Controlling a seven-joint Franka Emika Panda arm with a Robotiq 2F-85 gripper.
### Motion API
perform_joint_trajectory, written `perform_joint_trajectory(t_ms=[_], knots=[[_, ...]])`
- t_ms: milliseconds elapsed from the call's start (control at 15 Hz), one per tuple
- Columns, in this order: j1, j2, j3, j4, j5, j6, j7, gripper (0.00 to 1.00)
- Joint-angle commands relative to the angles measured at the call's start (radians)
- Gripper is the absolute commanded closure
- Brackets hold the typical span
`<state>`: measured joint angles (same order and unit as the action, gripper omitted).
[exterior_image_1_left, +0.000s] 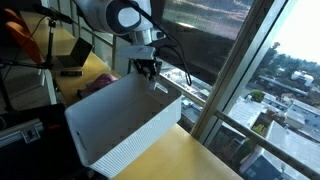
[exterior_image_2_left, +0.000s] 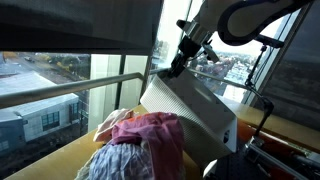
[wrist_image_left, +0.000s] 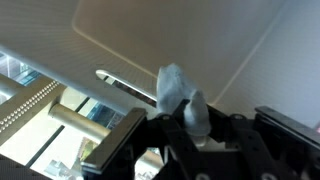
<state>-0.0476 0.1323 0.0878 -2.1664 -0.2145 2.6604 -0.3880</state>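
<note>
White bin (exterior_image_1_left: 125, 120) on the yellow bench (exterior_image_1_left: 205, 160), hard by the window (exterior_image_2_left: 60, 75). It looks canted in both exterior views, and it really is tipped up off the bench.

- Risk: the arm hangs right at the bin's far top rim. A low pass could knock the rim and shove or tip the bin toward the glass.
- Clothes pile (exterior_image_2_left: 140, 140), pink and purple, heaped near and left of the bin. It is apart from the arm.
- Gripper (exterior_image_2_left: 178, 68) hovers over the rim, jaws clamped on a pale cloth (wrist_image_left: 180, 95).
- Risk: only a small bunch is pinched, so it could slide free and land outside the bin.
- The cloth sits between the jaws, with a tuft poking past the tips toward the bin wall and its slot handle (wrist_image_left: 125, 88). Whether it touches the wall, I cannot tell.
</note>
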Motion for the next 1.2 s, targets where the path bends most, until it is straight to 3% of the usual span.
perform_joint_trajectory(t_ms=[0,533,1133], knots=[[0.061,-0.054,-0.021,-0.009,-0.095,-0.052,0.105,0.97],[0.082,-0.055,-0.025,-0.011,-0.125,-0.094,0.177,0.97],[0.275,-0.091,0.095,-0.176,-0.28,-0.114,0.501,0.97]])
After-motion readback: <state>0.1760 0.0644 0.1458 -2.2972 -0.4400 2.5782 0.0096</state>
